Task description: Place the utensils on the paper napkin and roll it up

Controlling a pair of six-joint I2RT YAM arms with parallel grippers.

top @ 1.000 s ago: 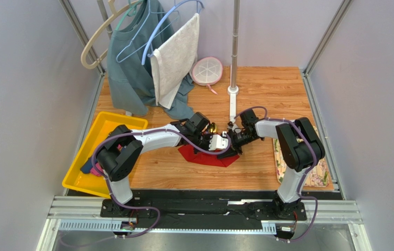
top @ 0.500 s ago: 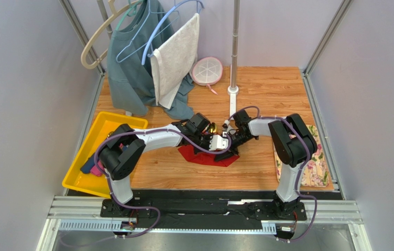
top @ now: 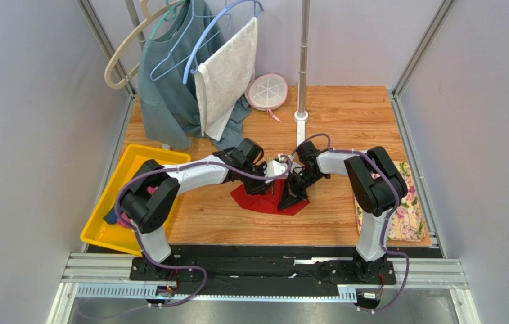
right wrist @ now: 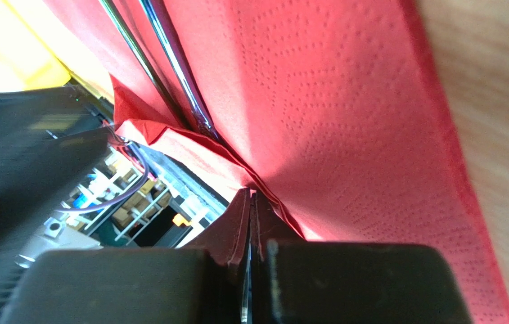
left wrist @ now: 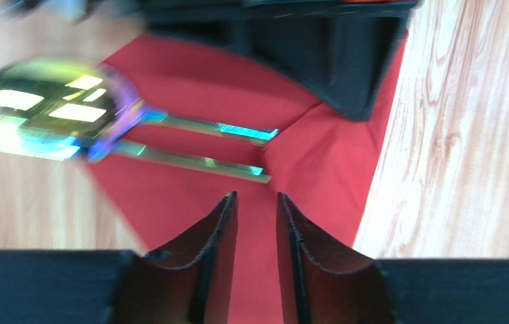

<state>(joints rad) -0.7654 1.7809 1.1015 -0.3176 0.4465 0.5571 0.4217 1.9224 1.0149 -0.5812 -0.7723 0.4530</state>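
Note that the two utensils [left wrist: 196, 160] already lie side by side on the napkin [left wrist: 318, 175], which rests in the middle of the table [left wrist: 453, 135] between the two arms. Their slim handles run parallel, and the rounded spoon head [left wrist: 54, 111] reaches over the napkin's edge onto the wood. The placing step therefore appears complete, and the work in hand is most likely the start of the roll. Check the right gripper [right wrist: 251, 196]: its fingers are pressed together on a fold of the napkin's edge. The paper is raised there into a slope beside the handles, presumably so that it can be carried over them. Check the left gripper [left wrist: 255, 197]: its fingers stand slightly apart with nothing between them, and they hover low over the napkin just beside the handle tips. This position suggests it is freeing itself, or waiting to steady the utensils while the fold comes across. Expect the thin paper to tear or slip if it is pulled hard. Expect the smooth metal handles to slide unless the fold wraps them closely.
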